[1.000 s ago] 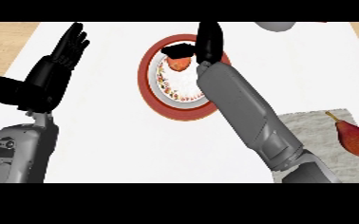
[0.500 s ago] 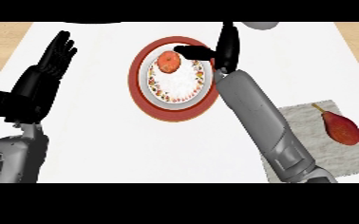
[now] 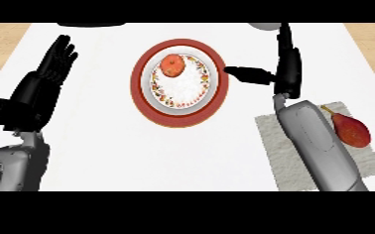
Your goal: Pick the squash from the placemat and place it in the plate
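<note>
Surface (image 3: pixel 95 148) white, smooth, matt. Placemat (image 3: pixel 282 139) at right grey, coarse cloth. Plate (image 3: pixel 147 104) glazed-looking, red rim. Squash (image 3: pixel 173 65) skin smooth, orange. Left hand (image 3: pixel 44 82) and right hand (image 3: pixel 285 72) matt black; right forearm (image 3: pixel 319 148) smooth grey.

A single head camera looks steeply down from fairly near onto the counter (image 3: pixel 95 148)

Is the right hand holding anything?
No, the right hand is open and empty beside the plate, where the squash lies.
</note>
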Controlling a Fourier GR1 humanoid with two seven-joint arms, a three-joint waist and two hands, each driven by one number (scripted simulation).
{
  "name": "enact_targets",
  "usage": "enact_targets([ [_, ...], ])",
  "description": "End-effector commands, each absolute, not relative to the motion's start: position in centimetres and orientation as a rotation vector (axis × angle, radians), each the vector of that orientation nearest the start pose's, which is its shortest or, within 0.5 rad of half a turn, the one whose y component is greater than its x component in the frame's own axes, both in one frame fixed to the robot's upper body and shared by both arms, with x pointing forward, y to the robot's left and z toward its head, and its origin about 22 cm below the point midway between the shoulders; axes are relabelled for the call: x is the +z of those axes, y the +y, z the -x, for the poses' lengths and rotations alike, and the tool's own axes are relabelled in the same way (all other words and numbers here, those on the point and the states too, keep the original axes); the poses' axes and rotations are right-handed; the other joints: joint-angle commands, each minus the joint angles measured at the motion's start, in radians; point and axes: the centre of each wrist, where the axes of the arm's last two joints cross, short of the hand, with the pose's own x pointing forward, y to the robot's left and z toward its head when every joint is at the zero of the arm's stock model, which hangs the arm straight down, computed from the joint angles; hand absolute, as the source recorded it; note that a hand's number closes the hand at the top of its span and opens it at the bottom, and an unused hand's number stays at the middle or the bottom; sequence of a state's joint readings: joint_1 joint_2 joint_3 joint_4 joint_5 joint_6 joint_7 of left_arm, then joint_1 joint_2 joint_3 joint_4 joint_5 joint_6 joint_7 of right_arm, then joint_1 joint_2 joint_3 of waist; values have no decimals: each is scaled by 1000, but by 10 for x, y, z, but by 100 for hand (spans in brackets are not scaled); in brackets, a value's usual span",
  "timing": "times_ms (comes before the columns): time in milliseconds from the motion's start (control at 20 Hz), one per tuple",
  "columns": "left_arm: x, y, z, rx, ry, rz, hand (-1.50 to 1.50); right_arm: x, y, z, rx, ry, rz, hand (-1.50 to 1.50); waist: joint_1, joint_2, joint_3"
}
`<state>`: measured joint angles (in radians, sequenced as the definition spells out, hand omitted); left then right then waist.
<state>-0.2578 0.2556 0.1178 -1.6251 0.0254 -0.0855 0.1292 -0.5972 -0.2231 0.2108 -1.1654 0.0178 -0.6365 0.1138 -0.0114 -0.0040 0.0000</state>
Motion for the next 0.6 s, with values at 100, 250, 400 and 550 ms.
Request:
enact_targets([
  [100, 101, 289, -289, -212, -1744, -138, 0, 87, -234, -323, 17, -1670, 483, -150, -1, -1, 0],
  [250, 118, 279, -288, -233, -1748, -137, 0, 83, -258, -313, 27, -1686, 501, -150, 7, 1, 0],
  [400, 101, 273, -300, -222, -1741, -147, 0, 63, -272, -303, 20, -1701, 516, -150, 8, 4, 0],
  [550, 102, 288, -286, -228, -1752, -144, 0, 61, -286, -303, 23, -1713, 585, -150, 12, 3, 0],
])
